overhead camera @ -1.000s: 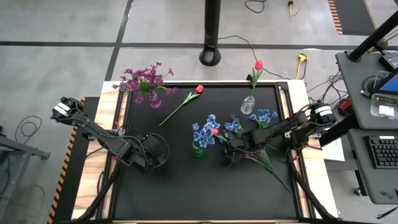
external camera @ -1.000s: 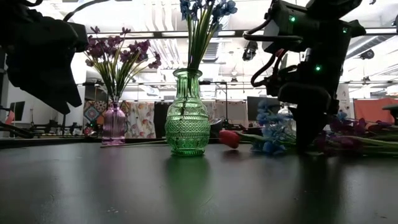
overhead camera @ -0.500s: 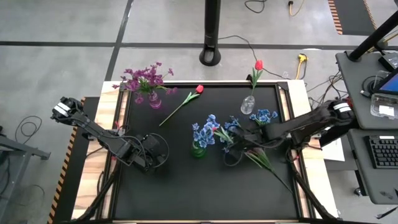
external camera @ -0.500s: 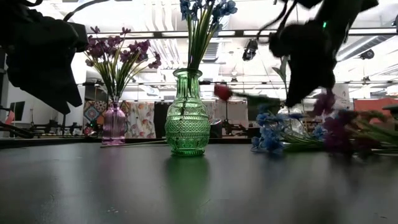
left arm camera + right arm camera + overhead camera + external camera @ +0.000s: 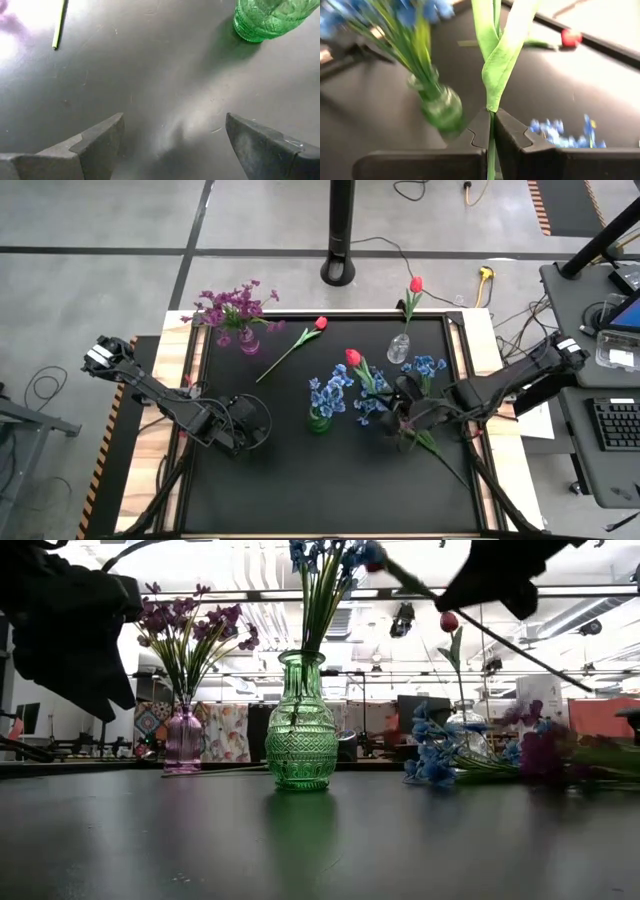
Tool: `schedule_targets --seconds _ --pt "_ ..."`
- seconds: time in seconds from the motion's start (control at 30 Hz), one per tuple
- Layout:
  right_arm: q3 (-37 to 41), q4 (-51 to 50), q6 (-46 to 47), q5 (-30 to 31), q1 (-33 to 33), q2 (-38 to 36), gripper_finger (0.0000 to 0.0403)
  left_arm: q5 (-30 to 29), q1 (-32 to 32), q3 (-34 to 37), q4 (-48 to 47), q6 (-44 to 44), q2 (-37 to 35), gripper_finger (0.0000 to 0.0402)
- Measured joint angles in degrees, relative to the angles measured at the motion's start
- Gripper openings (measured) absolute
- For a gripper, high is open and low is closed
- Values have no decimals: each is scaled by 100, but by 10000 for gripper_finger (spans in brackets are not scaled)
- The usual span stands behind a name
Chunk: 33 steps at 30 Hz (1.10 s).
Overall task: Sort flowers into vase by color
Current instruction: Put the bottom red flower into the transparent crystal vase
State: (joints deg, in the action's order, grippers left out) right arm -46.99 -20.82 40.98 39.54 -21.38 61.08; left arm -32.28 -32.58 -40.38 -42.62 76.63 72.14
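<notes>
Held flower: a red tulip-like bud on a thin green stem with a folded leaf (image 5: 353, 357), lifted clear of the tabletop just right of the green ribbed glass vase (image 5: 318, 420); the bud points toward that vase's far side.
Right gripper: the right gripper (image 5: 491, 131) is clamped tight on the stem just below the leaf, just right of the green vase and above the loose flowers.
Green vase: holds blue blossom clusters (image 5: 330, 552) and stands upright.
Loose flowers: blue sprays (image 5: 428, 366) and purple-magenta ones (image 5: 535, 740) lie on the black table (image 5: 300, 490) to the right of the green vase.
Other vases: a clear glass vase with one red tulip (image 5: 401, 346) stands beyond and right of the green vase; a pink glass vase of purple blossoms (image 5: 247, 340) beyond and left.
Second loose tulip: lies flat (image 5: 297, 343) between the pink vase and the green one.
Left gripper: the left gripper (image 5: 172, 142) hangs wide apart and empty, left of the green vase.
Risk: the long stem may swing into the blue blossoms or the green vase, or slide in the thin pinch.
Change: a second ago the tulip lay on the table under the right gripper; now it is raised, and the arm has lifted with it.
</notes>
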Motion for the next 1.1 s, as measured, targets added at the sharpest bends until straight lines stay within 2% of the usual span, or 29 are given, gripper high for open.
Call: schedule_targets --seconds 0.2,0.33,0.4,0.5,0.6,0.67,0.8,0.97,1.1 --pt "188 1293 -1020 388 2 -189 13 -23 0 0 3 1 0 330" --pt "195 1436 -1724 1460 7 -455 13 -123 2 0 11 1 0 330" --pt "220 1470 -2022 1759 74 -646 13 -185 6 0 14 1 0 330" --pt "324 1933 -2604 1319 271 -956 13 -301 9 0 21 18 0 330" --pt "438 2608 -3194 177 596 -1261 13 -461 9 0 34 57 0 330" --pt "525 3058 -3606 -375 846 -1428 13 -533 7 0 58 65 0 330" --pt "732 3695 -4200 -910 1390 -1709 13 -588 7 0 113 73 0 330" --pt "1155 4392 -4468 -1688 2130 -1831 13 -618 7 0 118 71 0 330" --pt "1655 5255 -4797 -1748 2653 -1788 13 -626 7 0 121 71 0 330"
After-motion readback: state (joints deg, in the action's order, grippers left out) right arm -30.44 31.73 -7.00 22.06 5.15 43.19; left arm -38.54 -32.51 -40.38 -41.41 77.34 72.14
